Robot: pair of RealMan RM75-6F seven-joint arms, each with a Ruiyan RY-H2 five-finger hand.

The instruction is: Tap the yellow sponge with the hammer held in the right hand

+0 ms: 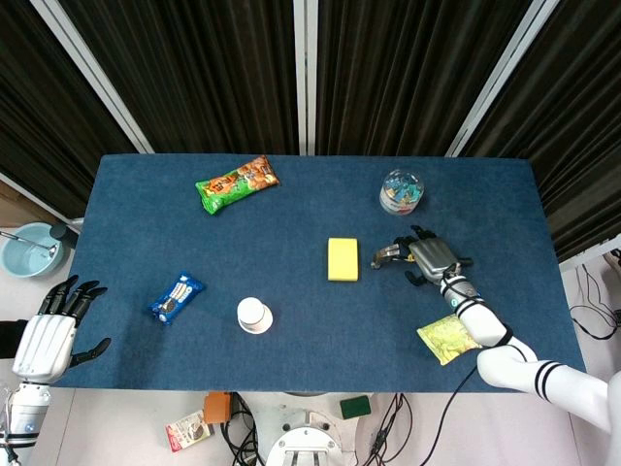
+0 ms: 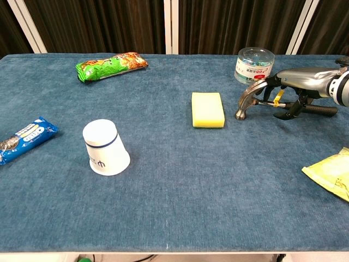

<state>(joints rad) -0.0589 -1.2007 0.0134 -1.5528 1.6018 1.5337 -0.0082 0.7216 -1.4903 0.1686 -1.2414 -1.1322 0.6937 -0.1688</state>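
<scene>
a blue cloth-covered table (image 1: 291,320) seen from above and from chest height. only the head view shows the left robot hand (image 1: 53,325), hanging off the table's left front corner with its fingers spread and holding nothing; the chest view leaves it out. the chest view shows best what the right robot hand (image 2: 297,87) is doing: its fingers are wrapped around the handle of a hammer (image 2: 256,101), just right of the yellow sponge (image 2: 207,109). the hammer's metal head points left toward the sponge and sits close to it but apart, its long axis running left to right. the sponge lies flat near the table's centre, its long axis running away from the robot. also on the table are a white cup (image 2: 104,147) upside down, a blue biscuit packet (image 2: 24,139), a green snack bag (image 2: 112,65), a clear round tub (image 2: 253,64) and a yellow-green packet (image 2: 330,174). most of their printing is too small to read.
</scene>
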